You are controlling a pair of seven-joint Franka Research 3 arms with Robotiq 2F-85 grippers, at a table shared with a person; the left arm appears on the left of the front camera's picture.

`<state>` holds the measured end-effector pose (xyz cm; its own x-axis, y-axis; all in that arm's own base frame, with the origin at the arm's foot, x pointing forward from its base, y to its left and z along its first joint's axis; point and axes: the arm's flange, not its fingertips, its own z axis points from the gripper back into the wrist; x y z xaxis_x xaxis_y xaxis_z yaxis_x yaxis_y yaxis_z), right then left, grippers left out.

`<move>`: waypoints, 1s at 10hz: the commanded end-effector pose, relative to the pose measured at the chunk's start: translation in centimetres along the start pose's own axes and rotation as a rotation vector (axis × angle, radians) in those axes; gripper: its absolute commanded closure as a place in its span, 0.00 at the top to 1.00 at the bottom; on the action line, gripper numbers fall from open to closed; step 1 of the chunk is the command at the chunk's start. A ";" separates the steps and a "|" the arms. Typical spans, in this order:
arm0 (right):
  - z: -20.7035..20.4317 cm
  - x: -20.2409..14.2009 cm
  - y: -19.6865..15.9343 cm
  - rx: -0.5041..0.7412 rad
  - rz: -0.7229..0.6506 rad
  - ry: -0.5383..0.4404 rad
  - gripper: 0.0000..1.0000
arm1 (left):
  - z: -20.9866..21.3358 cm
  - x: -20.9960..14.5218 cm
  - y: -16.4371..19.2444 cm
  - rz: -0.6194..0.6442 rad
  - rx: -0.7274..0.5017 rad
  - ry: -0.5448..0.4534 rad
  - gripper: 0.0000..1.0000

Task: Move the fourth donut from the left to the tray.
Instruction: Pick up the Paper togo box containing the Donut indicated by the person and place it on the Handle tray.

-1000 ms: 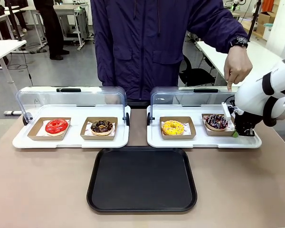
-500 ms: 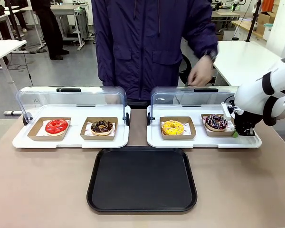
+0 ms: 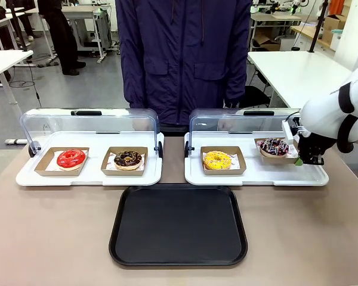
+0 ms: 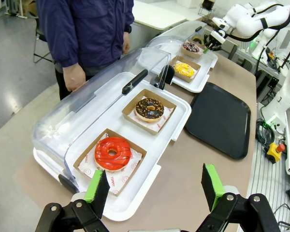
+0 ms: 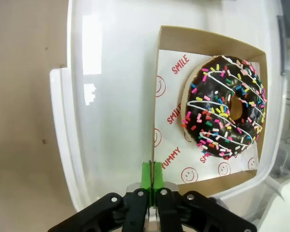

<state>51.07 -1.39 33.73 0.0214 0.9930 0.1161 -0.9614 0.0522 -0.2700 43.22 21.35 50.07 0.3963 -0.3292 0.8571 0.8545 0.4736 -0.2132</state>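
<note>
- The tray (image 3: 178, 225) lies bare at the near middle of the table, well apart from my load; that is where I judge I must carry it next, leftward and toward me, kept level.
- The right display tray (image 3: 256, 174) is below my load, which seems lifted just clear of it.
- The fourth donut from the left (image 5: 226, 107) sits in its cardboard holder (image 5: 164, 38).
- My right gripper (image 5: 152, 180) is clamped on the holder's wall; my left gripper (image 4: 154, 186) hangs apart, idle.
</note>
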 end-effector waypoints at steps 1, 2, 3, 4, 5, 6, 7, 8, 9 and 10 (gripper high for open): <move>2.7 0.8 1.4 -0.031 -0.030 -0.006 0.02 | 0.1 0.0 -0.1 -0.003 -0.009 0.010 1.00; 3.8 1.2 1.9 -0.050 -0.023 -0.013 0.02 | 0.1 0.0 -0.1 -0.003 -0.009 0.010 1.00; 4.9 1.8 2.6 -0.053 -0.034 -0.030 0.02 | 0.1 0.0 -0.1 -0.003 -0.009 0.010 1.00; 5.7 2.6 3.1 -0.050 -0.038 -0.047 0.02 | 0.1 0.0 -0.1 -0.003 -0.009 0.010 1.00; 6.4 3.5 3.6 -0.048 -0.054 -0.054 0.02 | 0.1 0.0 -0.1 -0.003 -0.009 0.010 1.00; 6.9 4.7 4.2 -0.054 -0.079 -0.050 0.02 | 0.1 0.0 -0.1 -0.003 -0.009 0.010 1.00; 7.2 6.6 5.5 -0.056 -0.097 -0.054 0.02 | 0.1 0.0 -0.1 -0.003 -0.009 0.010 1.00; 7.6 8.2 6.4 -0.067 -0.110 -0.059 0.02 | 0.1 0.0 -0.1 -0.003 -0.009 0.010 1.00; 7.9 9.8 7.5 -0.074 -0.136 -0.080 0.02 | 0.1 0.0 -0.1 -0.003 -0.009 0.010 1.00; 8.0 11.6 8.6 -0.065 -0.142 -0.080 0.02 | 0.1 0.0 -0.1 -0.003 -0.009 0.010 1.00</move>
<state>42.18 8.30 40.17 0.1039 0.9687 0.2254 -0.9424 0.1684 -0.2892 43.23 21.35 50.11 0.3958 -0.3296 0.8572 0.8547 0.4736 -0.2125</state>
